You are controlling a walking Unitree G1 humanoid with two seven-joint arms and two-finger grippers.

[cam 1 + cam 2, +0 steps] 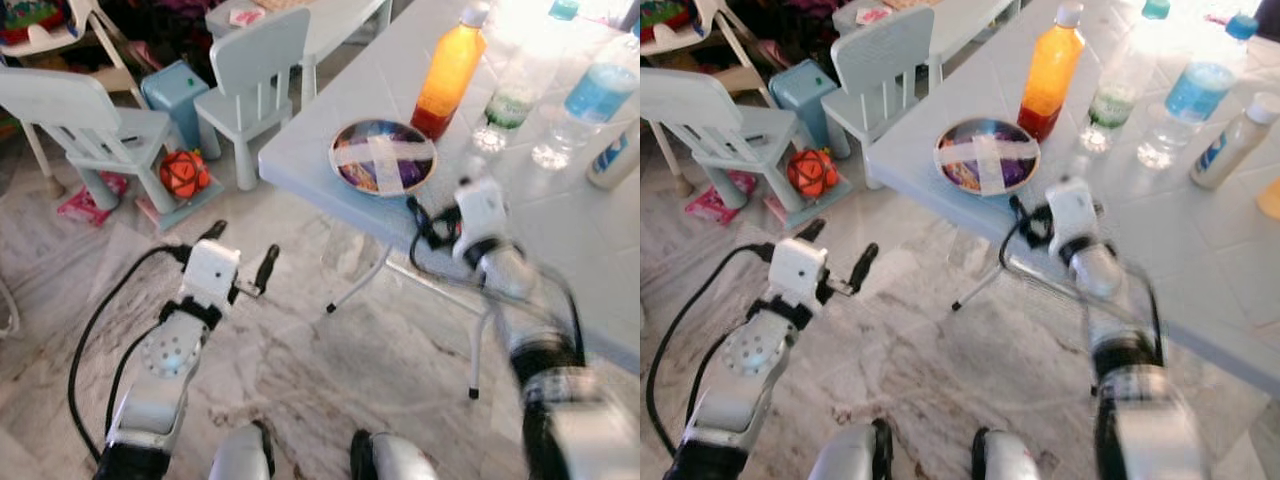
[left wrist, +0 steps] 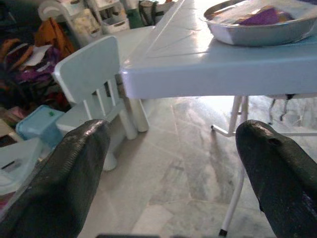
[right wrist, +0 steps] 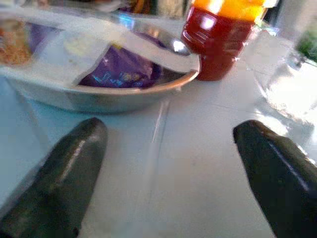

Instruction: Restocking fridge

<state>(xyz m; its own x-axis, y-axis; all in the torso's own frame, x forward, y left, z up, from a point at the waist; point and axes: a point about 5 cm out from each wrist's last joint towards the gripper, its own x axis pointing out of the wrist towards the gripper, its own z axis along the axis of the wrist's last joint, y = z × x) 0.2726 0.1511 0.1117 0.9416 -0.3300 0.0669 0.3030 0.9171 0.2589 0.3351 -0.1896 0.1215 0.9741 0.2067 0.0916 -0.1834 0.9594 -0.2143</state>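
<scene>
Two grippers are up in front of the robot, both with fingers spread and nothing between them; the right gripper (image 3: 168, 173) hovers low over the pale table (image 1: 600, 250) near its front edge, its black fingers (image 3: 59, 178) pointing toward a metal bowl (image 1: 383, 157) that sits at about ten o'clock from it; the bowl is covered with film crossed by two strips of white tape and holds purple packets; just behind the bowl, at roughly one o'clock, stands an orange juice bottle (image 1: 449, 73) with red liquid at its base, upright and close to the bowl's rim, though whether they touch cannot be told; further right along the table, toward two o'clock, stand a clear bottle with a green label (image 1: 510, 105), a clear bottle with a blue label (image 1: 590, 105) and a white bottle (image 1: 1225, 150); the left gripper (image 1: 240, 255) hangs over the marble floor (image 1: 300, 350), off the table at about nine o'clock from the right one, released and aimed at the table's corner; beyond it stand two pale child chairs (image 1: 255, 70), a blue tub (image 1: 175, 90) and an orange ball (image 1: 183, 173); the right arm is blurred
</scene>
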